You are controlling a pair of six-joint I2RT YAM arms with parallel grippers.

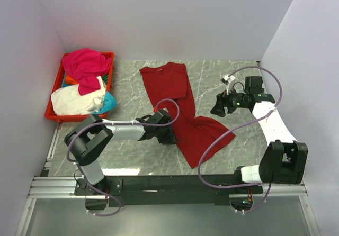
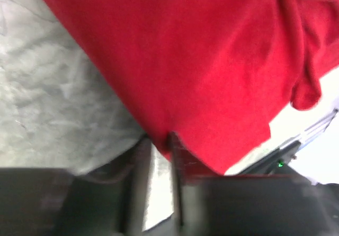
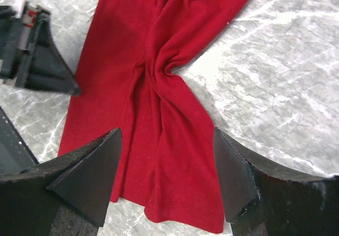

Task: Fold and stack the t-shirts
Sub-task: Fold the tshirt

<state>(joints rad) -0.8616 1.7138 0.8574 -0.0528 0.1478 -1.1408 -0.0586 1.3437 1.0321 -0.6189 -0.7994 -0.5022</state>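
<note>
A large dark red t-shirt (image 1: 177,106) lies stretched out and crumpled lengthwise on the marble table, its hem at the near right. My left gripper (image 1: 168,135) is low at the shirt's near left edge. In the left wrist view, which is blurred, the red cloth (image 2: 201,61) covers the upper middle and right and its edge dips between the fingertips of the left gripper (image 2: 158,143), whose jaws stand narrow with a slit still showing. My right gripper (image 1: 216,110) hovers to the right of the shirt. In its own view the right gripper (image 3: 167,135) is open above the shirt's hem (image 3: 159,114), touching nothing.
A red plastic crate (image 1: 50,109) at the far left holds other t-shirts: magenta (image 1: 85,64), cream-white (image 1: 77,99), cyan (image 1: 109,102) and a bit of orange (image 1: 71,80). White walls close in the table on the left, back and right. The left arm's black gripper (image 3: 37,56) shows in the right wrist view.
</note>
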